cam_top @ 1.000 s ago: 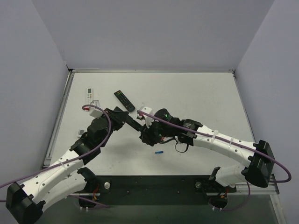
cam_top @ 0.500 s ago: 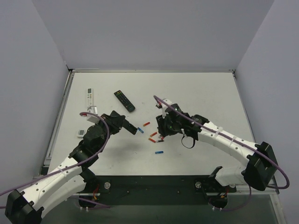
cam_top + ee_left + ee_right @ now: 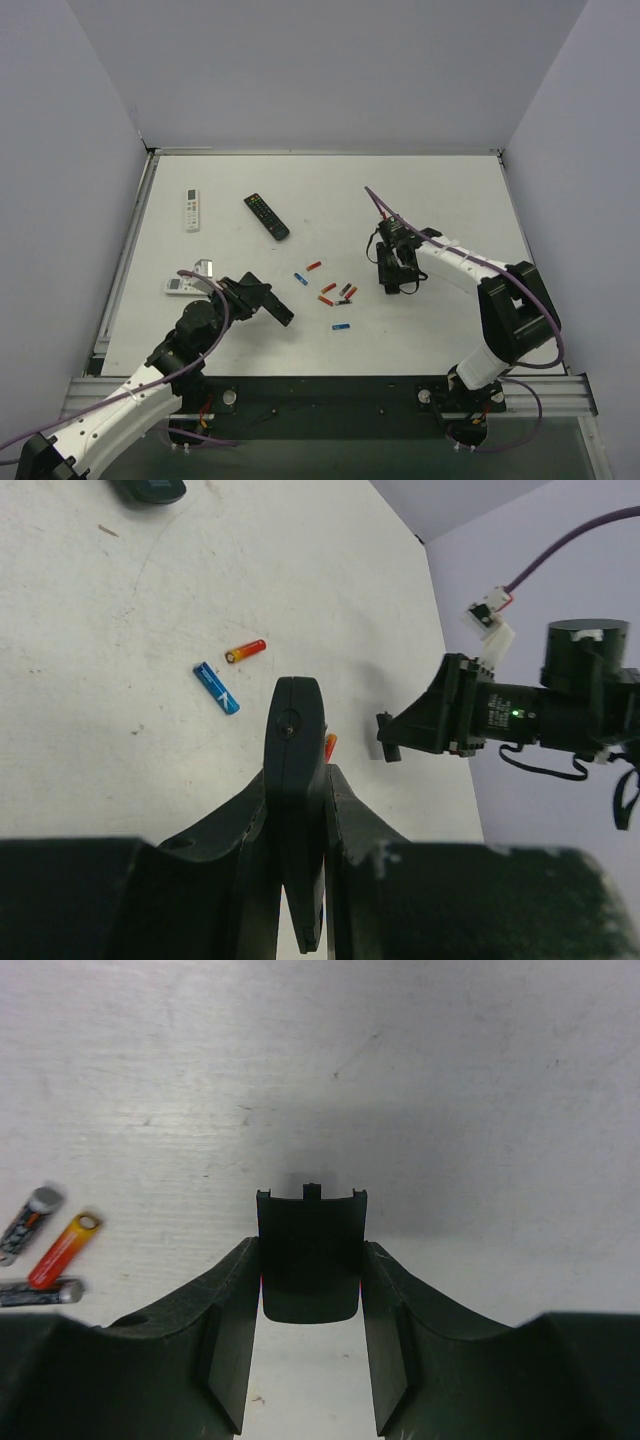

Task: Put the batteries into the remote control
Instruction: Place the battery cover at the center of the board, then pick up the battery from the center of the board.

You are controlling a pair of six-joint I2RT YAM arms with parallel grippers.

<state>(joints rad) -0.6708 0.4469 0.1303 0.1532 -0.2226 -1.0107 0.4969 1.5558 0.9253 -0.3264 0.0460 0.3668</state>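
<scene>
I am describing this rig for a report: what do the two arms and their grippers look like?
The left arm and right arm have white links, black joints and a purple cable each. The left gripper and right gripper have matte black fingers.

The top external camera looks down from high above and behind the arm bases, far enough off to take in the whole worktop point(image 3: 430, 190). The left wrist camera sits close behind the left pincer point(image 3: 297, 780) and faces low across the worktop, with the right pincer point(image 3: 386, 745) ahead on its right. The right wrist camera hangs very near the worktop, pointing almost straight down. All three catch batteries point(image 3: 333, 292) left of the right pincer, probably the same cluster.
</scene>
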